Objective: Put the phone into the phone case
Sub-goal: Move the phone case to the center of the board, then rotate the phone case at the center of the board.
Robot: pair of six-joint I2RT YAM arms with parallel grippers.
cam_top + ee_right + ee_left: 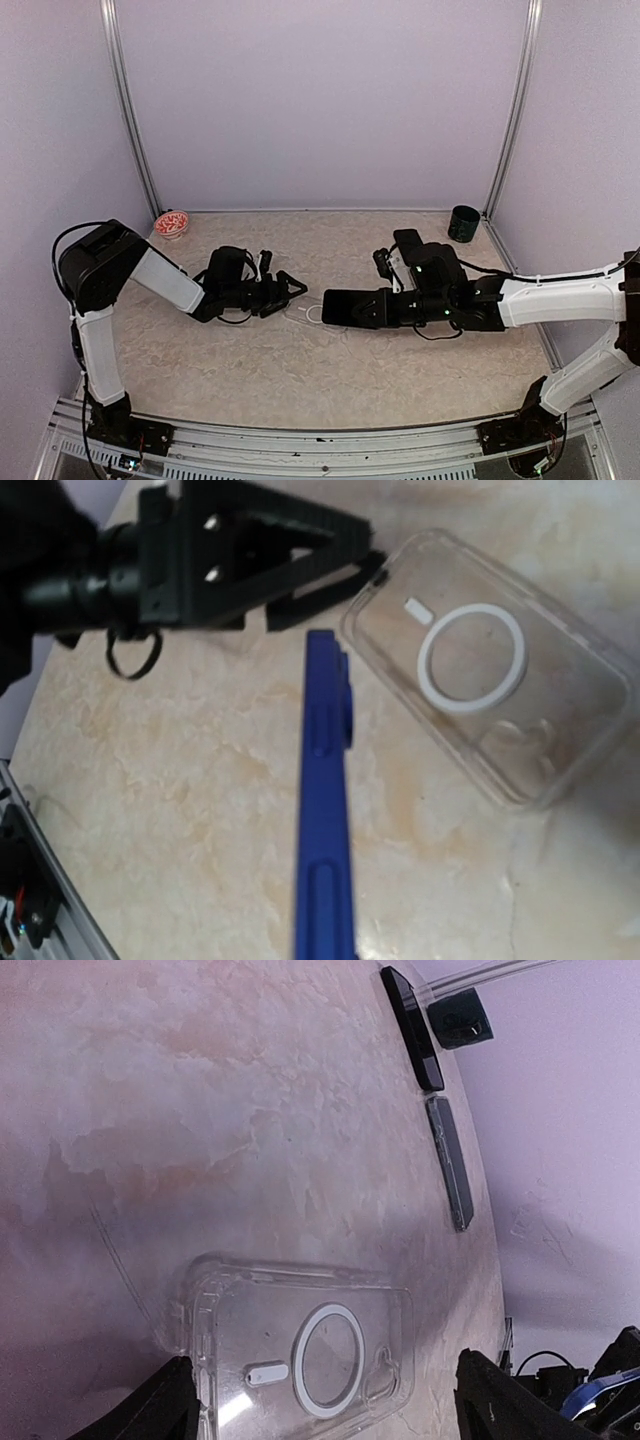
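I see the clear case (500, 675) lying flat on the surface (150, 780). Just left of the case in my right wrist view, the blue phone (322, 810) shows edge-on. The left fingers (300, 540), spread apart, reach the case's upper-left corner; contact I can't judge.

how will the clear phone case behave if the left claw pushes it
It will probably slide easily: the clear phone case lies flat on the smooth table and looks thin, so it is likely light. Its thin open walls may flex if squeezed rather than stay stiff. The glossy plastic could slip in the open left claw.
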